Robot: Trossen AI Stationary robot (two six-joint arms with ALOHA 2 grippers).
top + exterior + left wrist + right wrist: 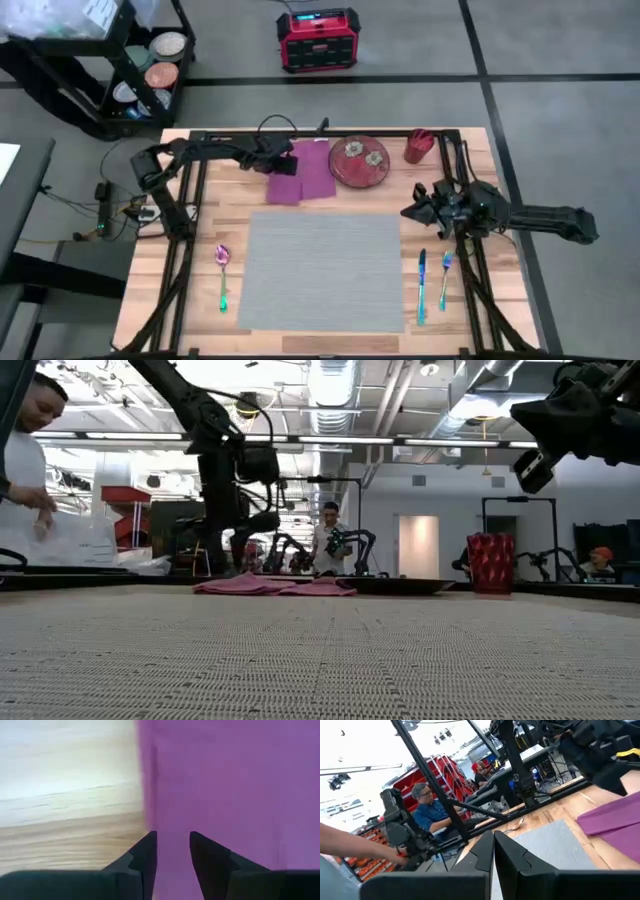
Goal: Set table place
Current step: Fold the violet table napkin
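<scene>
Two arms reached over the butcher-block table (470,300) when we looked. Our left gripper (172,851) hung low over the magenta napkin (303,170) near its edge, fingers parted by a narrow gap with nothing between them. Our right gripper (494,851) hovered clear of the wood off the right side of the grey placemat (322,270), its fingers pressed almost together on nothing.

We saw the placemat lying flat at the table's middle, with a purple-bowled spoon (223,274) to its left and a blue knife (422,284) and fork (445,274) to its right. Behind it the napkin lay beside a red patterned plate (359,161), and a red cup (418,146) stood just past that.

Beyond the table we noted a black shelf cart (140,70) holding bowls, a red box (318,39) on the grey floor, and people (328,540) at other benches in the room.
</scene>
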